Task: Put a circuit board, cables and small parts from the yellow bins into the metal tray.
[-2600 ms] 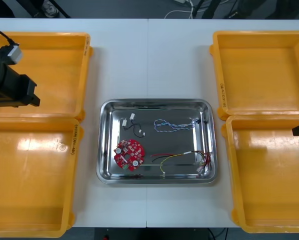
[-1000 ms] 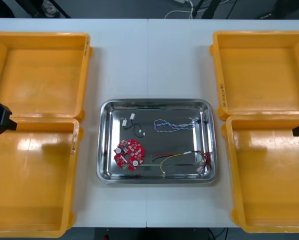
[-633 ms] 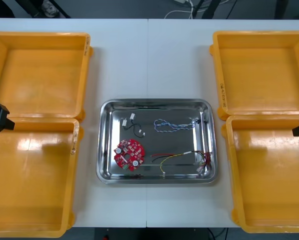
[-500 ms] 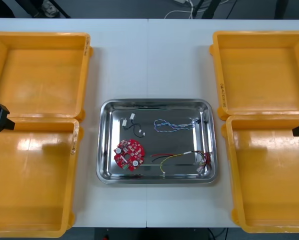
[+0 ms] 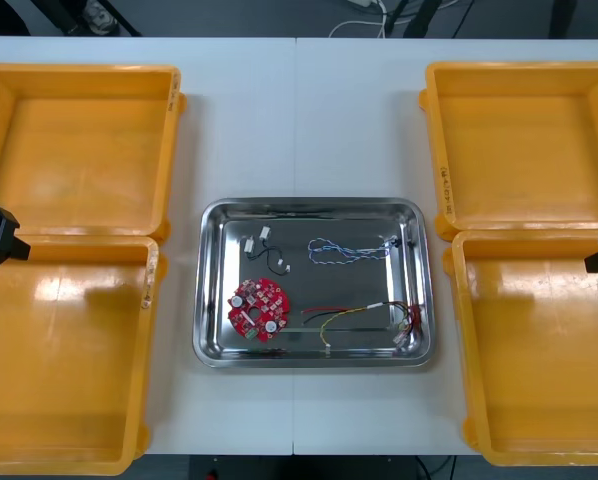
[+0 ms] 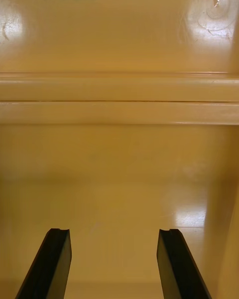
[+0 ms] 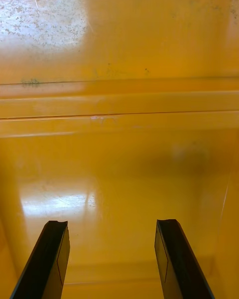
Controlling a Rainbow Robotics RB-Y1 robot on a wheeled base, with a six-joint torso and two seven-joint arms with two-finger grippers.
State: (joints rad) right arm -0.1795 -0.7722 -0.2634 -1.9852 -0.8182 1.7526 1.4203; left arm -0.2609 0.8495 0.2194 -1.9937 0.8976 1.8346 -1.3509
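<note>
Left gripper point(image 7: 111, 224) hangs at the surface's left edge, where the rims of the far left bin point(image 5: 79, 150) and the near left bin point(image 5: 64, 360) meet; its black fingers stand apart, released, with bare bin floor showing between them. Right gripper point(image 6: 113, 231) sits at the right edge by the rim between the far right bin point(image 5: 529, 140) and the near right bin point(image 5: 539, 360), also spread wide and holding nothing. All four yellow bins show bare, glossy floors. Between them, on the white surface point(image 5: 299, 110), lies a shiny metal tray point(image 5: 314, 205). Inside it, a round red circuit board point(image 5: 259, 308) rests near the front left corner. A short black cable point(image 5: 269, 260) lies just behind the board, a twisted blue and white cable point(image 5: 344, 250) runs along the back right, and a red and yellow cable point(image 5: 349, 315) stretches across the front right.
</note>
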